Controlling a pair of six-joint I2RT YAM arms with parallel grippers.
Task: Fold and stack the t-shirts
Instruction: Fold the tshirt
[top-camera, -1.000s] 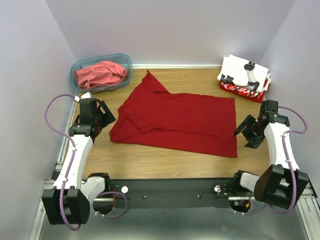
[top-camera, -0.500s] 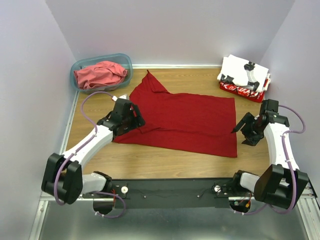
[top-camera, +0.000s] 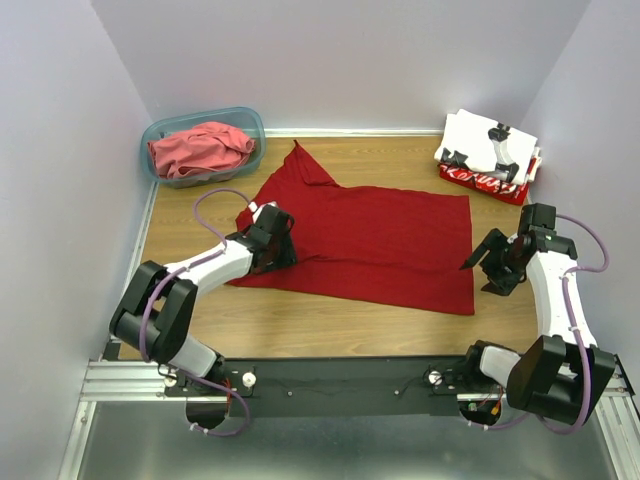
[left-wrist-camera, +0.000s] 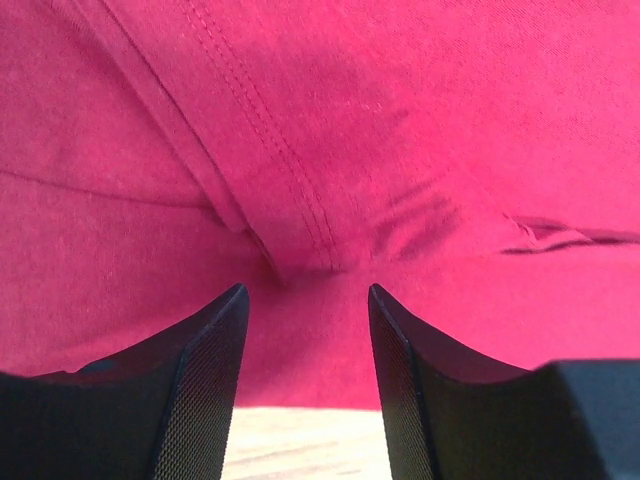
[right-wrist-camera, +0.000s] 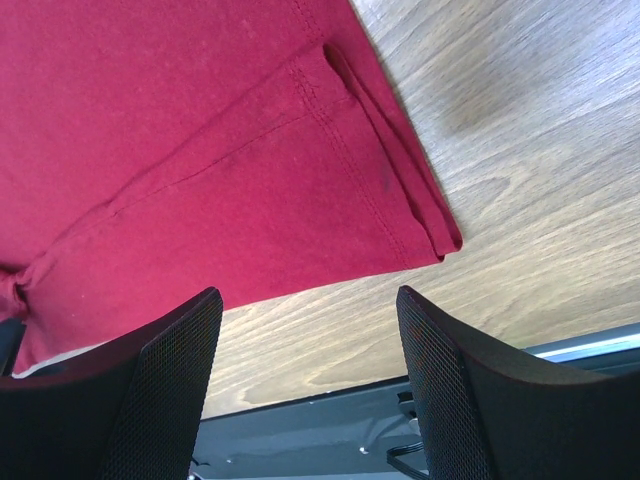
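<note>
Deep red shirt (top-camera: 370, 240): spread across the middle of the table (top-camera: 330, 325), partly folded. Its left side is doubled over onto the body, one sleeve points toward the far wall, and the right edge lies flat
Coral shirt (top-camera: 200, 148): bunched in the teal tub (top-camera: 256, 124) at the far left corner, not yet folded
Finished stack: white printed shirt (top-camera: 490, 145) on top of a red lettered shirt (top-camera: 478, 182), far right corner, well apart from the deep red shirt
Left gripper (left-wrist-camera: 305, 300): low over the folded left part of the deep red shirt, fingers partly apart, nothing clamped. A stitched hem (left-wrist-camera: 290, 200) lies just ahead of the gap
Right gripper (right-wrist-camera: 308, 300): hangs beside the shirt's right edge, fingers wide apart, empty. The near-right corner (right-wrist-camera: 435, 235) shows below it, two layers with a stitched border
Step, as judged: lining up both sides for the next fold of the deep red shirt
Handling: light, limp knit cloth with no stiffness — it will drape, sag between two holds and drag along the wood. The layers probably slide on each other. Not fragile
Where to take hold: at hems and corners, where the stitching gives some thickness to pinch. Left side at the folded hem, right side at the near-right corner
Caution: pinch every layer of a fold together, else the lower one likely stays behind and the fold comes apart. Lift both sides evenly so the cloth does not twist
</note>
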